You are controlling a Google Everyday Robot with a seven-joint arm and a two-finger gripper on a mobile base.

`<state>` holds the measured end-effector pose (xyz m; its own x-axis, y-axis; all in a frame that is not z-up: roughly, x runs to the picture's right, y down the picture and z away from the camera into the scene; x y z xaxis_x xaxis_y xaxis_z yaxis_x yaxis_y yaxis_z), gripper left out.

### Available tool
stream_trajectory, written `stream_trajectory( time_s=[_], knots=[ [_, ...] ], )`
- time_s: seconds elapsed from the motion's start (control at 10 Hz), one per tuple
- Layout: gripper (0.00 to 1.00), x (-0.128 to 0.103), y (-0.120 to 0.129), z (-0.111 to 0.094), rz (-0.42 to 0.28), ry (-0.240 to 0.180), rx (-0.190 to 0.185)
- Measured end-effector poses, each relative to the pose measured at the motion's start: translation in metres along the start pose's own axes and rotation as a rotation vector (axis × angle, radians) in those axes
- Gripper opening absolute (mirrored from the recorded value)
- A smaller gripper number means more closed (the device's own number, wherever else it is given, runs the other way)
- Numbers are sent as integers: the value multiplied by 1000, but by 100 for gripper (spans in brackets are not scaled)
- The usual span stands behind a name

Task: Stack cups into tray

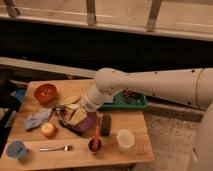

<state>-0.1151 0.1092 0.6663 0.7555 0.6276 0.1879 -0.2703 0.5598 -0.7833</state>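
The light-blue cup (16,149) stands at the table's front left corner. The white cup (125,138) stands near the front right. The green tray (131,103) lies at the back right, and my arm crosses over its left part and hides it. My gripper (74,114) hangs well above the left rim of the purple bowl (85,123), far from both cups. Its pale fingers are open and hold nothing.
An orange-red bowl (45,92) sits at the back left. A grey-blue cloth (37,119), an orange fruit (48,129) and a fork (56,148) lie on the left half. A black block (106,125) and a small dark cup with a red utensil (95,144) stand mid-front. Dark items lie in the tray.
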Motion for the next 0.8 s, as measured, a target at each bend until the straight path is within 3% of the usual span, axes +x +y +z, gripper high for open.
stream_trajectory(
  time_s=[0.2, 0.4, 0.6, 0.8],
  knots=[
    [66, -8, 1, 8, -31, 37, 8],
    [66, -31, 0, 23, -53, 97, 24],
    [66, -65, 1, 45, -70, 176, 37],
    [66, -91, 6, 63, -85, 298, 63]
  ],
)
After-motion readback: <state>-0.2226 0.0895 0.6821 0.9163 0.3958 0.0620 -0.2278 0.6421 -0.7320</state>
